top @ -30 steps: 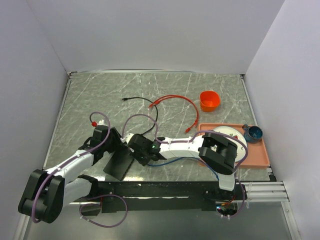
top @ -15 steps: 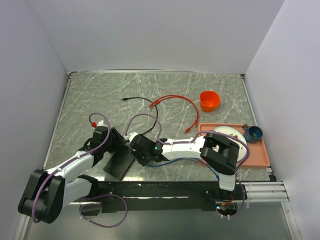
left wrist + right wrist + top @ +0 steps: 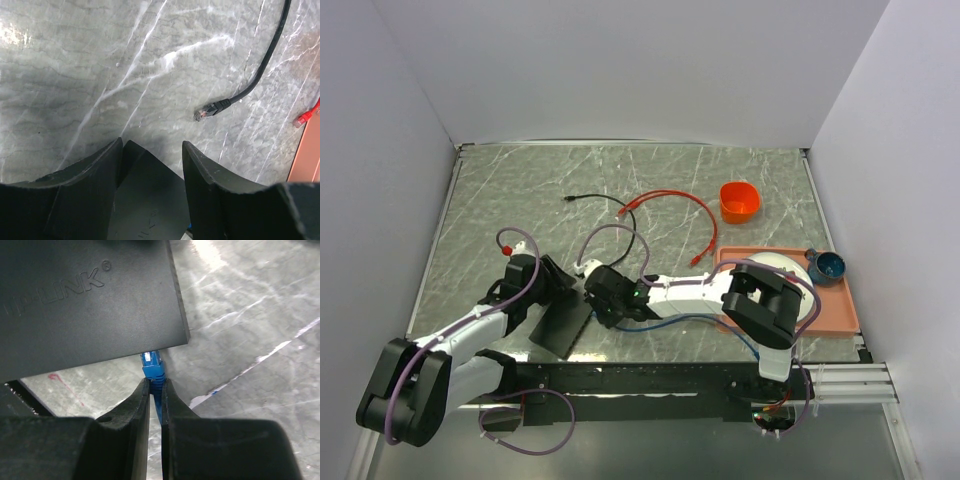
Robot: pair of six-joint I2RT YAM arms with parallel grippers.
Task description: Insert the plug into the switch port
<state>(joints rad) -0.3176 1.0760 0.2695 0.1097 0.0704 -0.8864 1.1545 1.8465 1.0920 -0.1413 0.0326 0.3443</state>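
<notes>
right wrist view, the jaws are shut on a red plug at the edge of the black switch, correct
Not red: the right wrist view shows a blue plug. The jaws of the right gripper are shut on it at the edge of the black switch.

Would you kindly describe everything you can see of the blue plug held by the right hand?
The blue plug is a network-style connector of glossy blue plastic, with a paler tip. The right hand pinches its rear between closed fingers, pointing it at the lower edge of the black switch box. Its tip meets that edge; whether it is seated cannot be told. Its blue cable trails behind.
</notes>
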